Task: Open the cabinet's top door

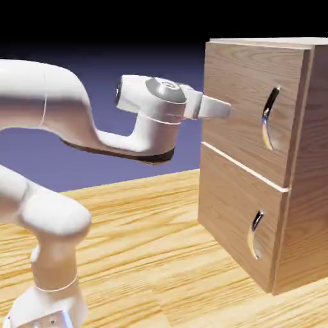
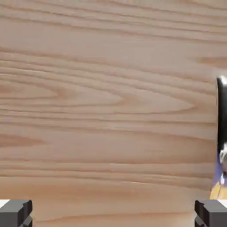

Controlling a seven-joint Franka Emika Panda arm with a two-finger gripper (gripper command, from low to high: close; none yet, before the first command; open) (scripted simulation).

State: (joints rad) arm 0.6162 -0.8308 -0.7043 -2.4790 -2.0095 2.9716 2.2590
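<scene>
The cabinet [image 1: 269, 160] fills the right side of the exterior view, standing on the wood-grain surface [image 1: 147, 256] with its 2 front panels closed. The top door [image 1: 246, 109] is the larger upper panel, in the upper right of the frame, and its long curved silver handle [image 1: 270, 118] sits near the panel's right edge. The lower panel [image 1: 240, 214] carries a smaller handle [image 1: 256, 234] in the lower right of the frame. The claw [image 1: 224, 109] is level and points rightward from the middle of the frame, its tip at the left part of the top door's face; whether it touches the wood cannot be told. The long handle lies to the right of the claw, apart from it, at about the same height. In the hand view the door's wood grain [image 2: 106, 102] fills almost the whole frame, and a dark strip of the handle [image 2: 221, 115] shows at the right edge. The 2 grey fingertips [image 2: 15, 213] sit in the bottom corners, spread wide with only wood showing between them; the claw is fully open and holds nothing.
</scene>
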